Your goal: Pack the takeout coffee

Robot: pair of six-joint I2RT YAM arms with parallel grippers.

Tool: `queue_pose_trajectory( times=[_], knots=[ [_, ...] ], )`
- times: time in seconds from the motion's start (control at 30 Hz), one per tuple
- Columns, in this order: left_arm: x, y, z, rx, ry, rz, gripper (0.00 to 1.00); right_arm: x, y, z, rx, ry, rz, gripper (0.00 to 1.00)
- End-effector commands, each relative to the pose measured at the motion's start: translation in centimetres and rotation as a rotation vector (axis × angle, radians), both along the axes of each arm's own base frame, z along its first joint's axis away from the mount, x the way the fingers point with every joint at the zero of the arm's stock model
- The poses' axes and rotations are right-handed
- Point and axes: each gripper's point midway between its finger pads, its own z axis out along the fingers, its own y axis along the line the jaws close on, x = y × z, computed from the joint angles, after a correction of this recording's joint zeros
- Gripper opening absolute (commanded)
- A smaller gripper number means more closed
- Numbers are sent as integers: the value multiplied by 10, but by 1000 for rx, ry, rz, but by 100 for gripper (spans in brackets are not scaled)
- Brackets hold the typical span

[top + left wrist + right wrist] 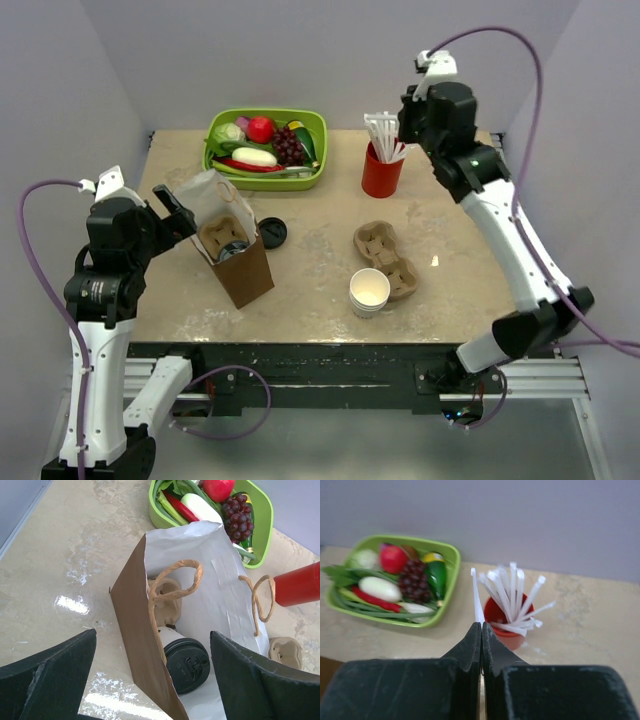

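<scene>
The takeout coffee (187, 662), a white cup with a black lid, sits inside the open brown paper bag (135, 625) beside a pulp carrier (167, 605). In the top view the coffee (232, 248) shows through the mouth of the bag (248, 272). My left gripper (152, 645) is open just above the bag's near edge, at the bag's left in the top view (178, 212). My right gripper (481, 627) is shut on a thin white wrapped straw (477, 597), at the red cup (507, 617) full of straws.
A green tray of vegetables (265, 148) stands at the back. A loose black lid (272, 231) lies right of the bag. An empty pulp carrier (385, 258) and a stack of white cups (369, 292) sit mid-table. The red cup (382, 172) is at the back right.
</scene>
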Motion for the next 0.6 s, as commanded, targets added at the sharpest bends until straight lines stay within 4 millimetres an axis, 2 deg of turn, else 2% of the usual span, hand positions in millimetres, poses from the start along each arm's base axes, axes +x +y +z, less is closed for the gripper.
queue_pose_trajectory(
  times=[0.0, 0.07, 0.1, 0.13, 0.2, 0.23, 0.27, 0.3, 0.33, 0.37, 0.4, 0.43, 0.47, 0.5, 0.53, 0.57],
  knots=[
    [6, 2, 24, 21, -67, -6, 100, -57, 26, 91, 70, -206, 268, 0],
    [6, 2, 24, 24, -69, -4, 100, -73, 40, 111, 94, -265, 366, 0],
    [5, 3, 27, 25, -75, 1, 100, -87, 54, 124, 109, -292, 468, 0],
    [5, 4, 27, 27, -76, 3, 100, -95, 62, 128, 110, -303, 516, 0],
    [4, 8, 30, 45, -81, 22, 100, -122, 94, 142, 90, -337, 618, 0],
    [3, 13, 32, 55, -84, 44, 100, -123, 105, 132, 28, -323, 613, 0],
    [1, 18, 30, 68, -65, 68, 100, -145, 134, 131, -8, -336, 699, 0],
    [-2, 27, 35, 88, -69, 118, 100, -153, 145, 138, -6, -344, 728, 0],
    [-4, 31, 36, 97, -63, 141, 100, -161, 156, 129, -24, -307, 768, 0],
    [-8, 34, 36, 101, -59, 156, 100, -166, 180, 117, -46, -281, 822, 0],
    [-10, 38, 40, 111, -66, 180, 100, -172, 188, 124, -54, -299, 845, 0],
    [-13, 41, 44, 115, -78, 197, 100, -174, 197, 116, -91, -285, 861, 0],
    [-16, 44, 46, 119, -79, 216, 100, -177, 223, 99, -155, -277, 915, 0],
    [-19, 49, 52, 125, -92, 244, 100, -180, 230, 103, -171, -296, 932, 0],
    [-21, 51, 54, 128, -96, 256, 100, -180, 239, 92, -204, -270, 947, 0],
    [-24, 52, 54, 129, -92, 266, 100, -176, 257, 71, -251, -234, 961, 0]
  ],
)
